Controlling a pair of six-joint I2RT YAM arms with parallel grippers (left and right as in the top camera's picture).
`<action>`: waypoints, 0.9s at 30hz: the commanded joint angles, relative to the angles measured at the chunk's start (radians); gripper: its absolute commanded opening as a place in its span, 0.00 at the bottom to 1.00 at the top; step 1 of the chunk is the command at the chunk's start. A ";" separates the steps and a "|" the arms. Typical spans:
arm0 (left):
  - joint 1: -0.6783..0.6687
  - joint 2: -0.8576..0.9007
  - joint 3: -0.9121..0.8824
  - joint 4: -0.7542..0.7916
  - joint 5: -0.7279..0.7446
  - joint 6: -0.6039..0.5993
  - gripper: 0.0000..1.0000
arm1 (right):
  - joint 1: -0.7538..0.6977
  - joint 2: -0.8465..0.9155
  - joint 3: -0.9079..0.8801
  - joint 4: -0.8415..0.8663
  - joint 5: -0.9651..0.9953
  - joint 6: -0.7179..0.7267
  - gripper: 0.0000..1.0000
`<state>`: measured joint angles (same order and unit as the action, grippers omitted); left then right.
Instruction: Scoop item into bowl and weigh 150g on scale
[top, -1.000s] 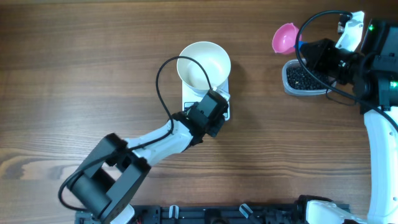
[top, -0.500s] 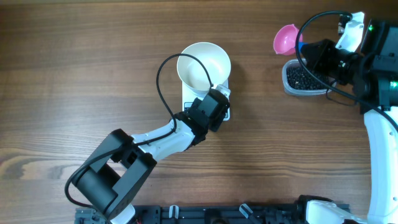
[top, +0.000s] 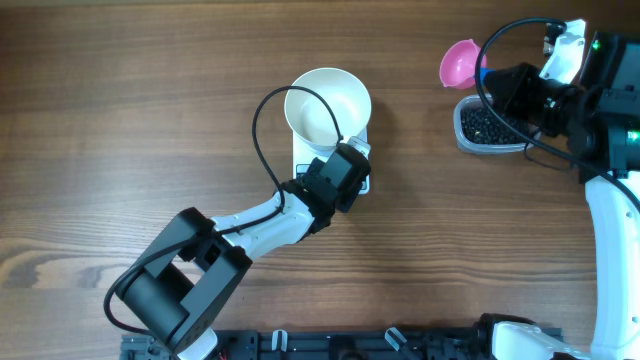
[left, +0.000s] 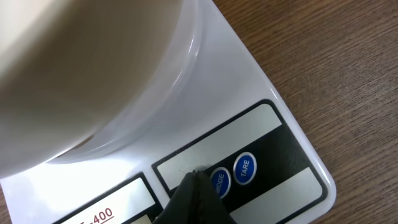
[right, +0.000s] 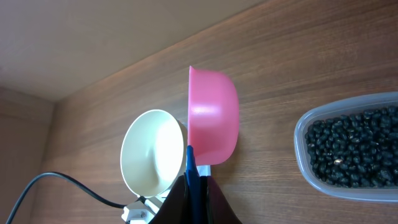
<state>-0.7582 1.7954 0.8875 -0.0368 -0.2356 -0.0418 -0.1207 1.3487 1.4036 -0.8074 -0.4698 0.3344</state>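
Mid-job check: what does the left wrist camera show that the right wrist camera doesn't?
Left wrist only: the scale's face, its MODE button and TARE button, and the shut left gripper at MODE. Right wrist only: the pink scoop held in the right gripper, and the black beans in the clear tub. Both: the empty white bowl and the wooden table.

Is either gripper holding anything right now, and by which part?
The right gripper holds the pink scoop by its blue handle. The left gripper holds nothing; its shut tip is at the MODE button of the scale.
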 joint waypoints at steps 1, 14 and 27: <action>0.004 0.026 -0.013 -0.030 -0.019 0.010 0.04 | -0.002 0.002 0.024 0.001 0.007 -0.016 0.04; 0.005 0.043 -0.018 -0.050 -0.011 0.008 0.04 | -0.002 0.002 0.024 -0.008 0.007 -0.017 0.04; 0.003 0.103 -0.018 -0.072 0.059 0.004 0.04 | -0.002 0.002 0.024 -0.028 0.007 -0.018 0.04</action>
<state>-0.7582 1.8095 0.9035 -0.0650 -0.2207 -0.0422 -0.1207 1.3487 1.4036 -0.8318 -0.4698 0.3344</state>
